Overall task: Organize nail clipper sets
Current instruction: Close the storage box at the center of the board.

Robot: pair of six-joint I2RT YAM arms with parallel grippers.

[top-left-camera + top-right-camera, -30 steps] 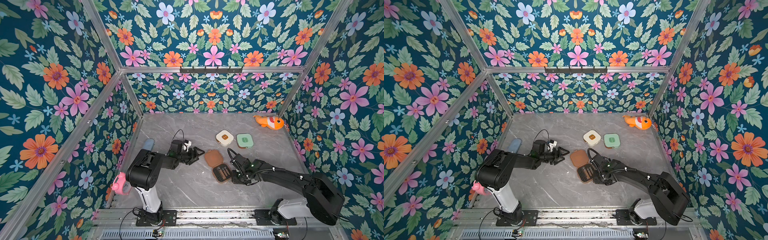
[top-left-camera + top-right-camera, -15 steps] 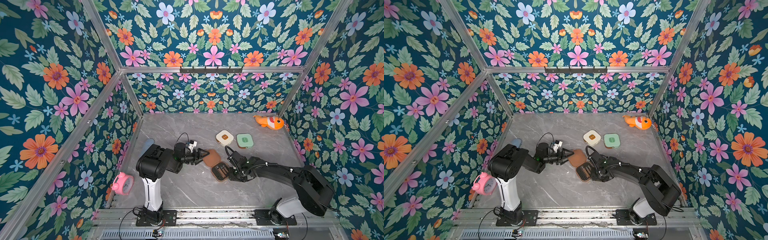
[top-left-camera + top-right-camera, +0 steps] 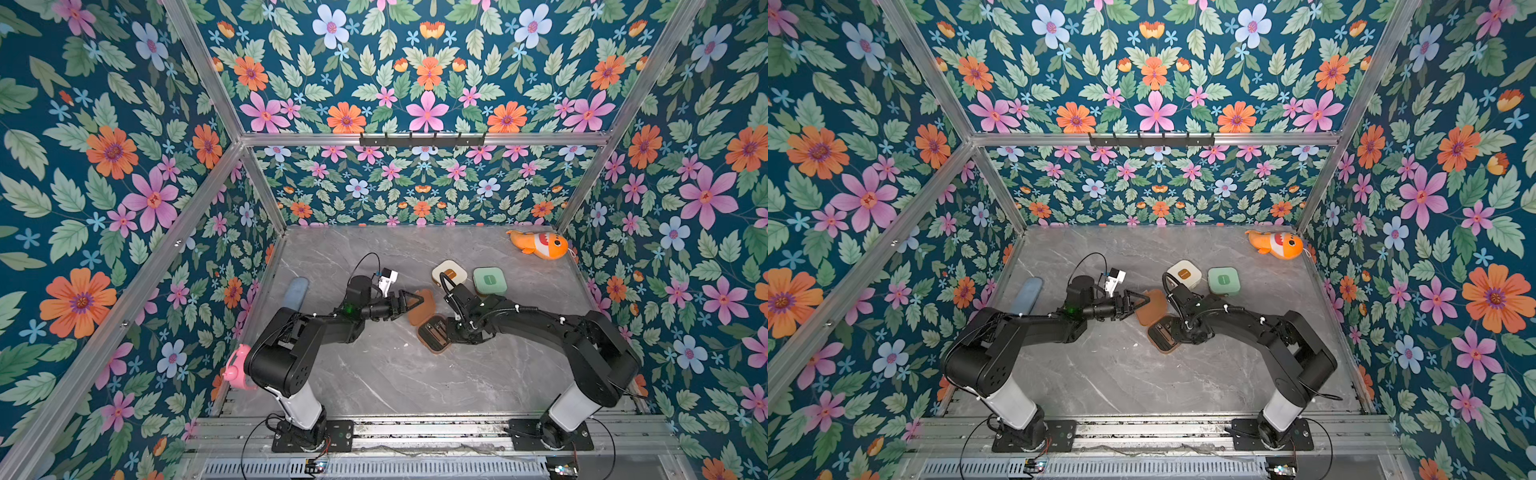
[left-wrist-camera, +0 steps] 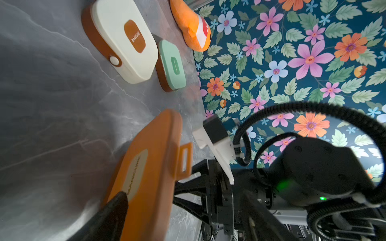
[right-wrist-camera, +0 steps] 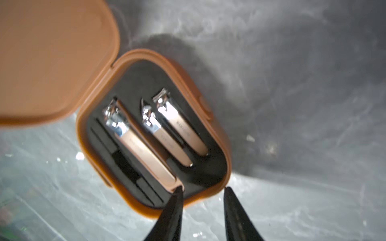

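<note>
Nearest, at the left edge of the tabletop [image 3: 395, 382]: pink alarm clock [image 3: 237, 368], partly behind the left arm. Farther in, brown case [image 5: 223, 146] lying open, three metal clippers [image 5: 165, 137] slotted in its black tray. Right hand [image 5: 201, 191] at the case's rim, partly open, grips nothing, one fingertip [image 5: 177, 194] at the longest clipper's end. Just beyond, lid [image 4: 150, 167] tilted up. Left hand [image 3: 411, 302] spread wide at the lid, holds nothing, one fingertip [image 4: 117, 206] against its outer face. Behind, cream case [image 3: 449, 272] and mint case [image 3: 489, 281], shut, side by side. Farthest, orange fish toy [image 3: 540, 245].
</note>
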